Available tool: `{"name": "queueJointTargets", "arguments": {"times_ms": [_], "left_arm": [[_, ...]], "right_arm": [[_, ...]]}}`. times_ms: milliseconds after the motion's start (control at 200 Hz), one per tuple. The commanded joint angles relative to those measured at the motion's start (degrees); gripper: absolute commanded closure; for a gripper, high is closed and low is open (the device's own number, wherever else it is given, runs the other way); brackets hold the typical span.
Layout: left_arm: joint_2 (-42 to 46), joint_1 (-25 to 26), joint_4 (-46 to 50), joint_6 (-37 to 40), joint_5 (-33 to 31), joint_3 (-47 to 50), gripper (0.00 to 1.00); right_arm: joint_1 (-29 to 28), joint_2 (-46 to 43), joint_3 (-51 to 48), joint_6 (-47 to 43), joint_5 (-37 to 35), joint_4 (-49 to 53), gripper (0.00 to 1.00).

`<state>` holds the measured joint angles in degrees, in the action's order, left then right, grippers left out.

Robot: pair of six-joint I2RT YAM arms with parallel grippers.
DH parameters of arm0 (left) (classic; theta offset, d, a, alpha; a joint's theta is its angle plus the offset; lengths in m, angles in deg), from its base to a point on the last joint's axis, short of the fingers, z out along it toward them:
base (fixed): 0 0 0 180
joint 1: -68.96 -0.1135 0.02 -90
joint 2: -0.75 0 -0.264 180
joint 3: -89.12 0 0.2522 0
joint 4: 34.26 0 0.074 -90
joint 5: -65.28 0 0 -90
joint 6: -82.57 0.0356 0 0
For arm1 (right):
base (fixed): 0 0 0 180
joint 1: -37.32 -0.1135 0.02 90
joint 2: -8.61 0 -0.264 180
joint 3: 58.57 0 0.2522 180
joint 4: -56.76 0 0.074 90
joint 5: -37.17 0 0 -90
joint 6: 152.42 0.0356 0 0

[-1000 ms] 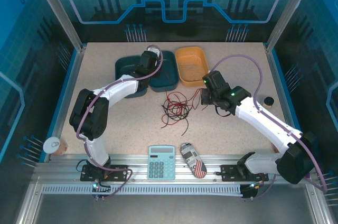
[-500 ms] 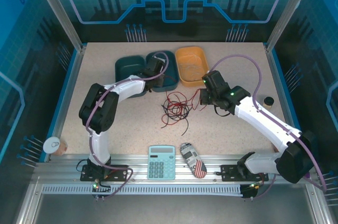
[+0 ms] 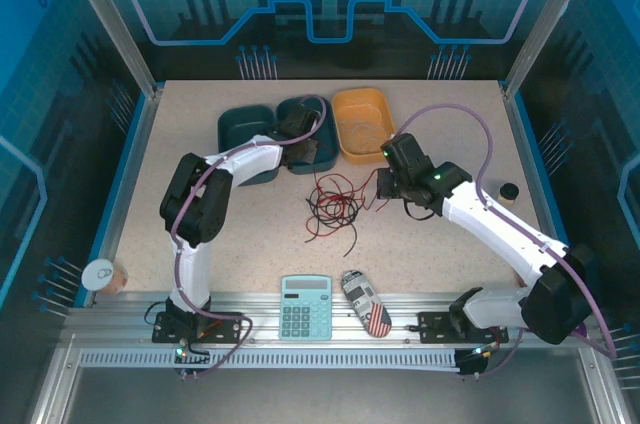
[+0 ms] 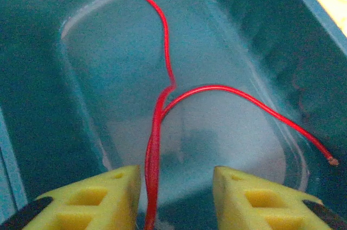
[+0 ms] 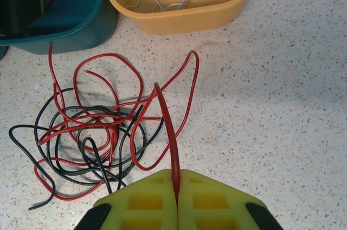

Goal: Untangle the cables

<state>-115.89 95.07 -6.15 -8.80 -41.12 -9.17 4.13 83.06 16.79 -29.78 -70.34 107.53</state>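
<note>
We are looking at a speckled beige table (image 3: 440, 254) carrying teal bins (image 3: 245, 107) and a yellow bin (image 3: 360, 93) at upper centre, red and black cables (image 3: 333, 206) lying tangled mid-frame, a small dark round thing (image 3: 509, 191) sitting right

My left arm (image 3: 235, 159) reaches far forward, elbow bent, its pincer (image 4: 176, 186) with jaws apart. My right arm (image 3: 490, 224) angles toward centre, pincer (image 5: 177, 186) clamped tight on a cable (image 5: 169, 121).
</note>
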Motion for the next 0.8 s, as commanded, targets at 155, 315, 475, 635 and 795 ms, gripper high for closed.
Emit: {"name": "queueJointTargets", "arguments": {"times_ms": [155, 315, 475, 635, 795], "left_arm": [[5.5, 0.5, 4.1, -1.2, 4.0, -2.5, 0.24], [9.4, 0.6, 5.1, -2.2, 3.2, -2.2, 0.02], [15.8, 0.6, 5.6, -3.8, 2.9, 0.2, 0.01], [25.3, 0.6, 4.5, -8.5, 3.2, 8.4, 0.01], [36.4, 0.6, 1.5, -15.6, 4.5, 20.6, 0.01]], "right_arm": [[0.2, 0.2, 2.6, 0.6, 0.1, 0.0, 0.95], [-0.1, 0.2, 3.2, 0.3, -0.3, 0.5, 0.94], [-0.5, 0.0, 4.1, -0.1, -1.1, 1.2, 0.94], [-1.8, -0.5, 5.6, -1.1, -3.4, 2.5, 0.94], [-3.5, -1.2, 7.8, -2.2, -5.7, 4.0, 0.94]]}}
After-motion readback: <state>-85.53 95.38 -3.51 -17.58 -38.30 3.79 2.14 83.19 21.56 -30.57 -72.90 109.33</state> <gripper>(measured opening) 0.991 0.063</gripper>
